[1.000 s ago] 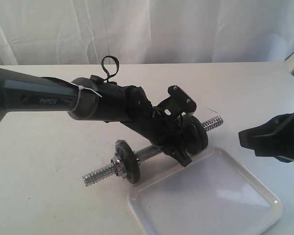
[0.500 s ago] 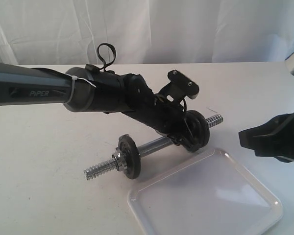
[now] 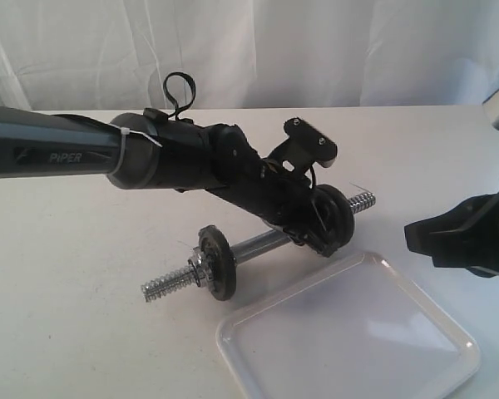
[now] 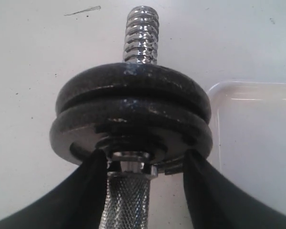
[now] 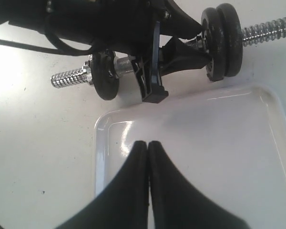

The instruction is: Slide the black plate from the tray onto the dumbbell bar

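— White table [image 3: 66, 291], pale curtain [image 3: 316, 50] behind. Where is the left gripper [image 4: 144, 157]?

— Low over the dumbbell bar [image 4: 126, 205], jaws parted. Its dark fingers [image 4: 93, 181] straddle the knurled middle, one on each side. One stands just beside the rod, the other a little clear of it. Their tips reach up to the face of the nearer disc.

— And the black plate [image 4: 133, 86]?

— On the bar. It stands upright, pressed face to face with a second disc [image 4: 128, 131], and the threaded end pokes out beyond the pair. I cannot tell whether the fingertips actually press on that nearer disc.

— Further out?

— A third disc [image 3: 216, 262] sits near the bar's other threaded end, with a silver collar against it. The bar lies on the table just behind the tray [image 3: 349, 341], whose near corner shows beside the paired discs in the left wrist view.

— The right gripper [image 5: 147, 143]?

— Well apart from the bar, hanging above the tray. Its two fingers are pressed together with nothing between them.
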